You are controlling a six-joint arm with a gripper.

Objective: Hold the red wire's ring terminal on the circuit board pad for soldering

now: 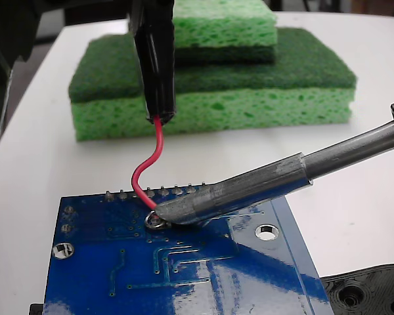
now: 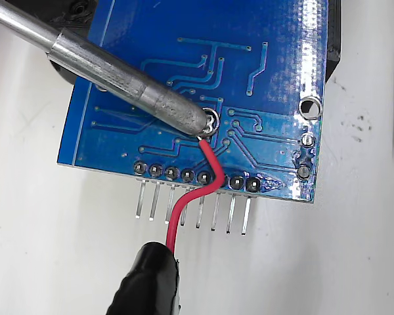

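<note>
The blue circuit board (image 1: 184, 269) lies flat on the white table, also seen from above as the circuit board (image 2: 184, 72) in the wrist view. My gripper (image 1: 159, 98), wrapped in black, is shut on the upper end of the red wire (image 1: 151, 161). The wire curves down to the board, and its silver ring terminal (image 1: 155, 220) rests on the board surface. In the wrist view the gripper (image 2: 148, 279) holds the red wire (image 2: 194, 197), and the ring terminal (image 2: 212, 123) lies on the pad, which it hides. A soldering iron tip (image 1: 197, 207) touches the ring.
The soldering iron (image 2: 105, 65) reaches in from the right in the fixed view. Two stacked green sponges (image 1: 217, 72) sit behind the board. A black plastic part with holes (image 1: 371, 292) lies at the board's right corner. A row of grey pins (image 2: 190, 210) juts from the board edge.
</note>
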